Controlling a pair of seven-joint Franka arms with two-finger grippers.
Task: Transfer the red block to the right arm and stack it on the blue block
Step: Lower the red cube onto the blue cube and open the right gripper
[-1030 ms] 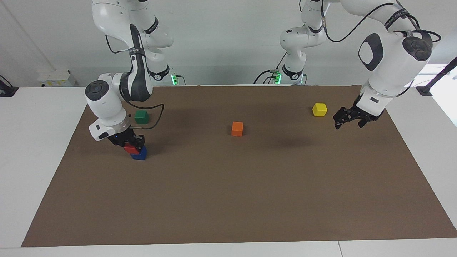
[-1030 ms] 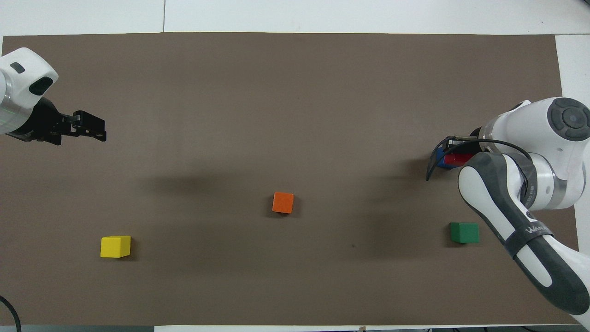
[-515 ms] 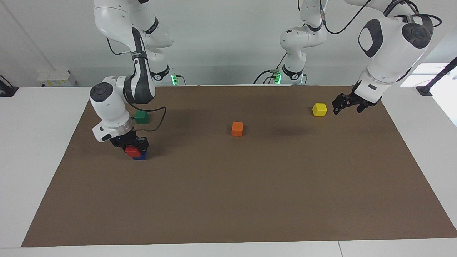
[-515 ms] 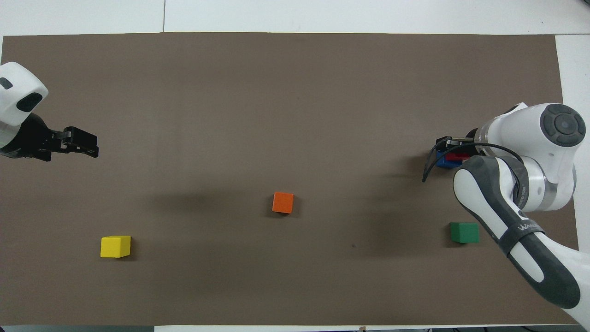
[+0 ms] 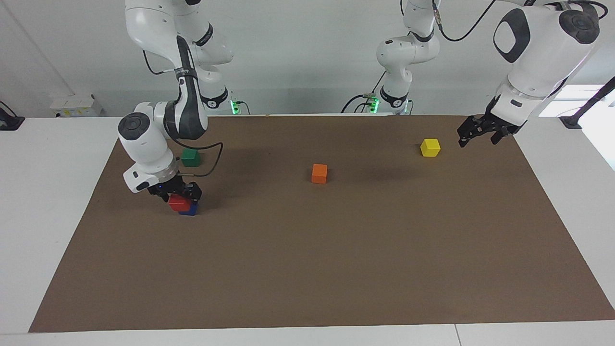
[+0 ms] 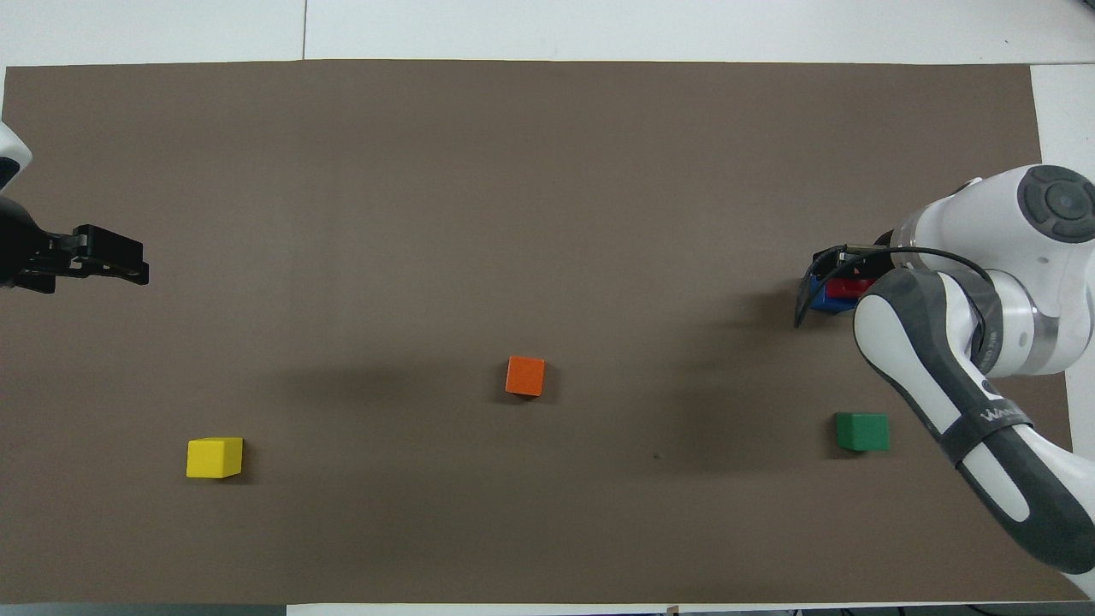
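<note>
At right arm's end of table: right gripper (image 5: 178, 192) now spread and slightly raised, no clamp on red block (image 5: 178, 203). Red block sits on blue block (image 5: 190, 210), slightly offset. Stacking judged done; only clean retreat left. Left gripper (image 5: 478, 138) wide, empty, has pulled back past yellow block (image 5: 430, 147).

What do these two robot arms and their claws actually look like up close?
Both arms are glossy white, built of rounded segments with dark grey joint caps and panels. The left arm has black cables looping along it. The right arm shows a thin black cable. Each ends in a black two-finger gripper.
</note>
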